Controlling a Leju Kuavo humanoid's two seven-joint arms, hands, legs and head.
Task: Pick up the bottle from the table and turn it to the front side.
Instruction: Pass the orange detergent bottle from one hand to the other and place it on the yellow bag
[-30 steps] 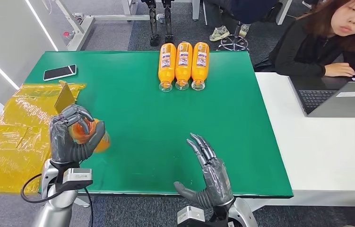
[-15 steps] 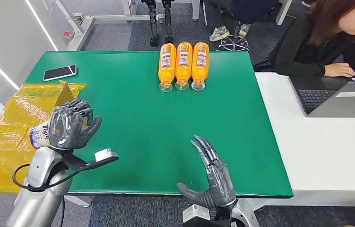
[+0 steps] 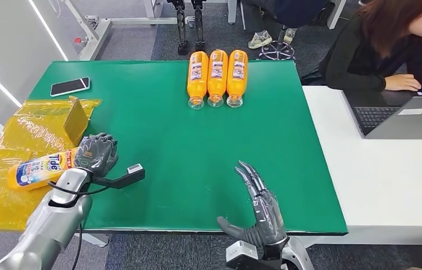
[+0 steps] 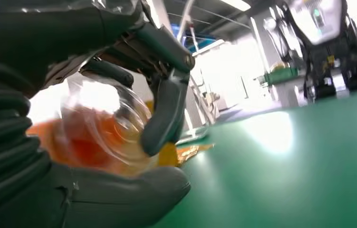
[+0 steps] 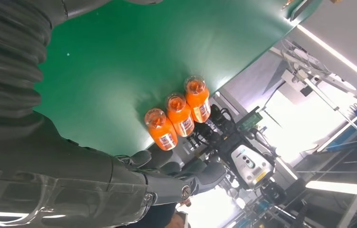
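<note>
Letting go of the orange Tide bottle point(image 3: 42, 167) at one end, the left hand point(image 3: 96, 153) has its fingers still curled near it, with the bottle lying sideways and sticking out over the crinkly yellow plastic sheet point(image 3: 14, 152) at the left edge of the green table point(image 3: 197, 146). The label is facing up toward the head camera, so my read is we're done with the turning step, and the next move is probably to finish opening the left hand and let go of the bottle without letting it slip.

Close in on the near side, the right hand point(image 3: 260, 208) hovers open over the table edge, fingers spread, holding nothing.

Further back, three orange bottles point(image 3: 218, 76) lie side by side near the far edge, a phone point(image 3: 70, 86) sits at the far left corner, and a person's sleeve point(image 3: 368, 62) rests by a laptop point(image 3: 405, 115) on the white desk point(image 3: 377, 180).

Hard to tell stuff: the left wrist view is blurry, just the clear end of the bottle point(image 4: 105, 128) behind the fingers point(image 4: 164, 114). The bottle is resting on the sheet, though.
</note>
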